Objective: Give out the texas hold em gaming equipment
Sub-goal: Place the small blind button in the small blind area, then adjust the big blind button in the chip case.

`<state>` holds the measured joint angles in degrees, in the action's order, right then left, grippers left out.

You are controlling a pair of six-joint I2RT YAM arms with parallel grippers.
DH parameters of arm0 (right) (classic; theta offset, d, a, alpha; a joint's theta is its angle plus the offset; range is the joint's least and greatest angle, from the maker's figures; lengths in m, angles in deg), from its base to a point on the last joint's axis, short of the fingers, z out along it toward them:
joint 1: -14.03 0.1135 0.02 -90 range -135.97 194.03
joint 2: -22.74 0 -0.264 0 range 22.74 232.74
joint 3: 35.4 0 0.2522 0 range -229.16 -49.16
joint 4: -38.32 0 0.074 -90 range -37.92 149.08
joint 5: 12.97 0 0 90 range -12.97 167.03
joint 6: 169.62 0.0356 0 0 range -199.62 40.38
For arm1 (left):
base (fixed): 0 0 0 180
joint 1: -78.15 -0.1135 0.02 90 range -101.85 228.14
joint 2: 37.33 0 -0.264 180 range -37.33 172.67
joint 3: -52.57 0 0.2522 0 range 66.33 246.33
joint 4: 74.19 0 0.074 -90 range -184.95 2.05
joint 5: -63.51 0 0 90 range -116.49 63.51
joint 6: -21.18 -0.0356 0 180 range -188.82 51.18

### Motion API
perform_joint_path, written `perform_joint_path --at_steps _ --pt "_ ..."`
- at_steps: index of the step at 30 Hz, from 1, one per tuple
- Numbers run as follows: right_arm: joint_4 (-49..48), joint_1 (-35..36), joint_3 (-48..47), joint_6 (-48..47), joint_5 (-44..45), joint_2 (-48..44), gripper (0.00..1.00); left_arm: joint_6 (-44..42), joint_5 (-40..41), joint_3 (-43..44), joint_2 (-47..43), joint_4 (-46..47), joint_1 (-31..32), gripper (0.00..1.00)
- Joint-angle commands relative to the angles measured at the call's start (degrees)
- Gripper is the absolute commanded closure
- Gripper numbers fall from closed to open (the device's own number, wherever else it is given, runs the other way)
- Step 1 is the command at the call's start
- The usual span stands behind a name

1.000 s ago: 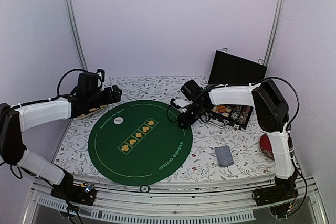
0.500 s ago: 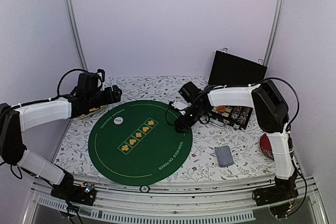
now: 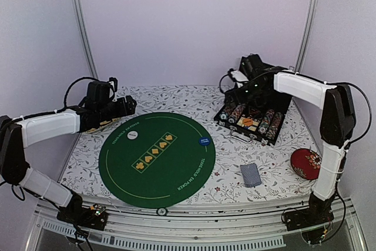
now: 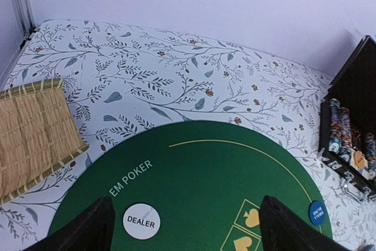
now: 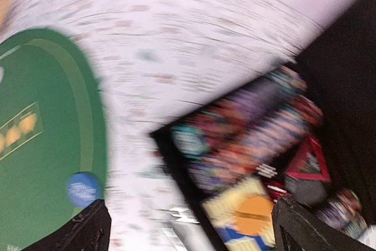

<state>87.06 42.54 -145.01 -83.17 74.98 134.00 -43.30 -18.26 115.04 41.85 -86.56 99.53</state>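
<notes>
Right gripper [image 3: 242, 84] over one chip case [image 3: 228, 125]

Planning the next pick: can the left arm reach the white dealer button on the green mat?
Probably yes: the dealer button lies bare on the green mat, just ahead of the open left fingers, nothing between.

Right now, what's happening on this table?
Two robot arms are laying out a poker set. The right gripper, jaws open and empty, hovers over the open chip case at the back right. A blue chip and the white dealer button lie on the green poker mat. The left gripper, jaws open, hangs near the mat's far left edge. The card deck sits near the front.
</notes>
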Motion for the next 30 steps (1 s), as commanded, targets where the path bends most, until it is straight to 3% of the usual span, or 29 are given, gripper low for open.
perform_joint_path --at_steps 1,7,12,21,30 --pt "6.13 -6.41 1.64 5.32 4.05 3.78 0.01 -0.38 0.18 -0.72 -0.74 0.17 0.42 0.13" --pt "5.98 -7.94 1.28 4.41 3.06 8.61 0.0 -0.48 -0.01 -0.09 -0.51 -0.24 0.4 0.13" --pt "4.89 -8.36 1.37 4.18 1.24 10.73 0.2 -0.3 0.04 -0.28 -0.51 -0.33 0.41 0.13" --pt "4.34 -8.07 3.5 4.16 2.37 12.65 0.22 -0.12 -0.22 0.24 0.46 -0.25 0.42 0.13" --pt "4.5 -8.06 3.57 4.1 2.62 13.89 0.39 -0.29 -0.29 0.25 0.71 -0.2 0.41 0.13"
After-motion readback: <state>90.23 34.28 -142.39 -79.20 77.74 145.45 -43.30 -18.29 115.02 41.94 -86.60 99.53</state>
